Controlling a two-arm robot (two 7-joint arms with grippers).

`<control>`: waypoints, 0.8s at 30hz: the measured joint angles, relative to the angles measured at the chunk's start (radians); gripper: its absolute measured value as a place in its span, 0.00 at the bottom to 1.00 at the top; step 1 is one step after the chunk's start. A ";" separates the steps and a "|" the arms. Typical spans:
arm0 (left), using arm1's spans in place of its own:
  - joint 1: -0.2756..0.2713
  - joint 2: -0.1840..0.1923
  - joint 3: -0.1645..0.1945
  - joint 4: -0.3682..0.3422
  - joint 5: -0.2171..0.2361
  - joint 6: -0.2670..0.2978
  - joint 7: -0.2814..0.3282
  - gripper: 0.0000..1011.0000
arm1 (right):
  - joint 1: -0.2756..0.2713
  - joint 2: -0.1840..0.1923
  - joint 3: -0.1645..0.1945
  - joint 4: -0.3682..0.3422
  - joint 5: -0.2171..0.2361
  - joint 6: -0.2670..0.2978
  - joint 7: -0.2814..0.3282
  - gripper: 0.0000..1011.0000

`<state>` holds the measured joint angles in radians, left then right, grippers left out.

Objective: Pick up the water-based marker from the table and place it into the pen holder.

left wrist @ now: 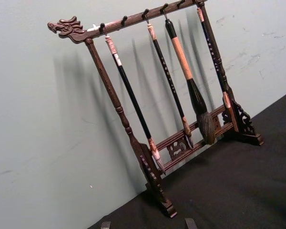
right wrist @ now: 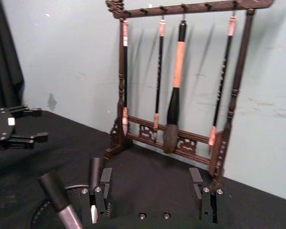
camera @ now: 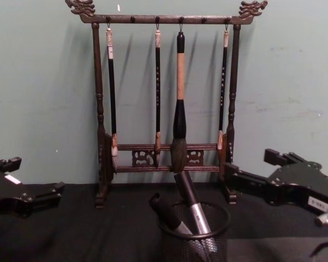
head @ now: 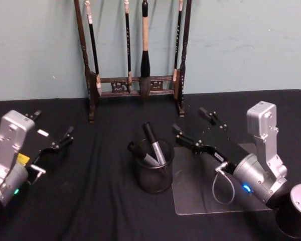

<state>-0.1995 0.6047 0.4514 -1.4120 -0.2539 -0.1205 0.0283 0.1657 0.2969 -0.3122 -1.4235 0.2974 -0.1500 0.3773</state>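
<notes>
The pen holder (head: 154, 176), a black mesh cup, stands mid-table on the black cloth (head: 90, 201). Inside it leans a water-based marker (head: 154, 143) with a black cap and grey barrel, beside a second similar marker (head: 142, 153). From the chest view the holder (camera: 194, 240) shows both markers (camera: 190, 203) sticking out above the rim. My right gripper (head: 196, 126) hovers open and empty to the right of the holder, above a clear sheet. The right wrist view has its fingers (right wrist: 100, 191) apart, with the holder (right wrist: 40, 217) beside one of them. My left gripper (head: 50, 128) is open and empty at the far left.
A tall dark wooden brush rack (head: 135, 85) hung with several calligraphy brushes stands at the back against the wall, behind the holder. A clear plastic sheet (head: 200, 193) lies right of the holder. The black cylinder with a grey top (head: 297, 211) at the front right corner is a joint of my right arm.
</notes>
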 joint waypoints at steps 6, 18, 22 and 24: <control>0.000 0.000 0.000 0.000 0.000 0.000 0.000 1.00 | -0.009 -0.001 0.015 0.008 -0.004 -0.004 -0.015 0.99; 0.000 0.000 0.000 0.000 0.000 0.000 0.000 1.00 | -0.019 -0.015 0.046 0.058 -0.022 -0.023 -0.033 0.99; 0.000 0.000 0.000 0.000 0.000 0.000 0.000 1.00 | -0.016 -0.021 0.049 0.077 -0.028 -0.028 -0.034 0.99; 0.000 0.000 0.000 0.000 0.000 0.000 0.000 1.00 | -0.014 -0.025 0.050 0.085 -0.031 -0.029 -0.034 0.99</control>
<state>-0.1995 0.6047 0.4514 -1.4120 -0.2539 -0.1205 0.0283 0.1516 0.2723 -0.2621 -1.3382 0.2668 -0.1793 0.3433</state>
